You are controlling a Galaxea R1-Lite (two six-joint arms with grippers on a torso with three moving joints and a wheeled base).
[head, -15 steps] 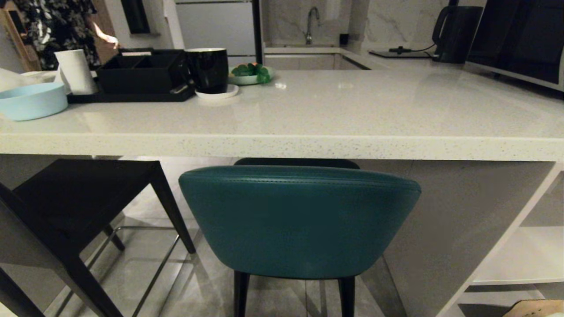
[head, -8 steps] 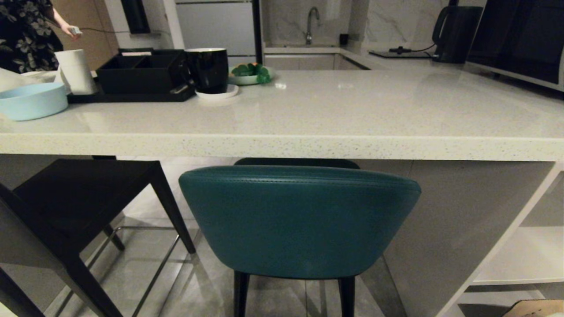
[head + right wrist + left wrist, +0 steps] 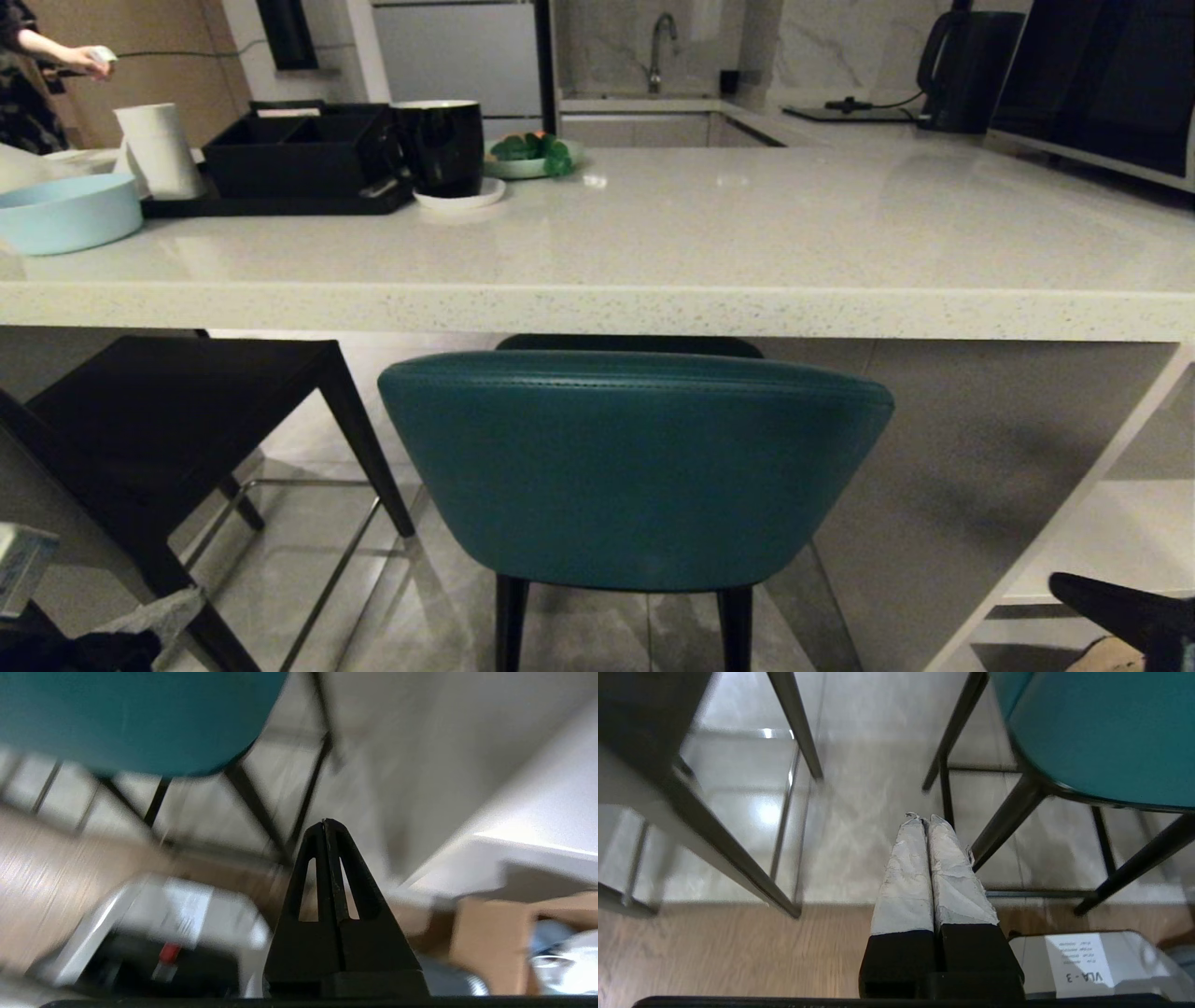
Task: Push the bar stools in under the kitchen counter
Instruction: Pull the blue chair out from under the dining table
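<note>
Both grippers have come into the lower corners of the head view, where a second ago neither was visible; the person at the far left edge has also shifted, while the stools and the counter have not moved. The left gripper (image 3: 925, 820) has its taped fingers pressed together with nothing between them, and the right gripper (image 3: 325, 822) has its black fingers closed flat on each other, also empty. Ahead of the left jaws is bare floor, with the dark stool (image 3: 159, 420) to one side of them and the thin legs of the teal stool (image 3: 635, 467) to the other side. Above and to the side of the right jaws is the rounded back of the teal stool, well apart from the tips. This stool stands just before the edge of the kitchen counter (image 3: 597, 308), with its backrest not yet under the slab. I think the main risk is a push too high or off-centre: the tall stool on thin legs could tip or turn instead of sliding. The closed tips could also slip on the curved leather, or the left one could catch between the legs.
</note>
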